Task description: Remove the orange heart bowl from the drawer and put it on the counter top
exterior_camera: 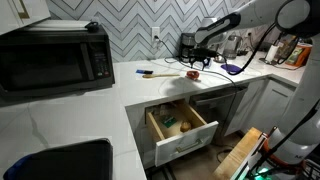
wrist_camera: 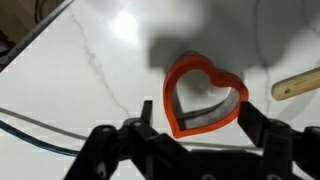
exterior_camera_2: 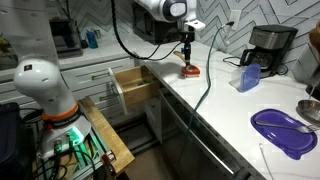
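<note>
The orange heart bowl (wrist_camera: 205,100) sits on the white counter top (wrist_camera: 70,90), and it shows in both exterior views (exterior_camera: 192,74) (exterior_camera_2: 189,71). My gripper (wrist_camera: 200,125) hangs just above it, open, with one finger on each side of the heart and a gap on the left side. It also shows in both exterior views (exterior_camera: 197,63) (exterior_camera_2: 187,56). The drawer (exterior_camera: 181,128) (exterior_camera_2: 133,87) stands pulled open below the counter, with a green item (exterior_camera: 169,122) inside.
A wooden-handled utensil (exterior_camera: 155,72) (wrist_camera: 296,85) lies on the counter near the bowl. A microwave (exterior_camera: 55,55) and a sink (exterior_camera: 60,160) are to one side. A coffee maker (exterior_camera_2: 268,45), a blue jug (exterior_camera_2: 248,76) and a purple dish (exterior_camera_2: 283,131) stand further along.
</note>
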`<action>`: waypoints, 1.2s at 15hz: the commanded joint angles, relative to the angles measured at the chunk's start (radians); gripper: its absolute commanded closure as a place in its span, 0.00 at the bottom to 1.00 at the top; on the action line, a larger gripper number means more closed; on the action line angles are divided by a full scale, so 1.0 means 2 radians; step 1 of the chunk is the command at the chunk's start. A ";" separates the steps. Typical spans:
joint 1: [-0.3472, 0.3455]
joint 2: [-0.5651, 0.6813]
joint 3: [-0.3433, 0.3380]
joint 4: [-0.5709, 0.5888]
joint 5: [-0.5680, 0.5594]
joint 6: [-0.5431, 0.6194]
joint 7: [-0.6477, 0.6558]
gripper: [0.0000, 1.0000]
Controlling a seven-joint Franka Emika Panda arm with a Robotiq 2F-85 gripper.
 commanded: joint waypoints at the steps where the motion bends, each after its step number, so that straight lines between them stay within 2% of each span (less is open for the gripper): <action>1: 0.015 -0.070 0.003 -0.038 -0.004 -0.057 -0.081 0.00; 11: 0.061 -0.269 0.064 -0.176 -0.026 -0.167 -0.246 0.00; 13: 0.076 -0.303 0.070 -0.196 -0.009 -0.182 -0.289 0.00; 14: 0.064 -0.254 0.070 -0.156 -0.014 -0.172 -0.253 0.00; 18: 0.065 -0.263 0.072 -0.158 -0.014 -0.174 -0.254 0.00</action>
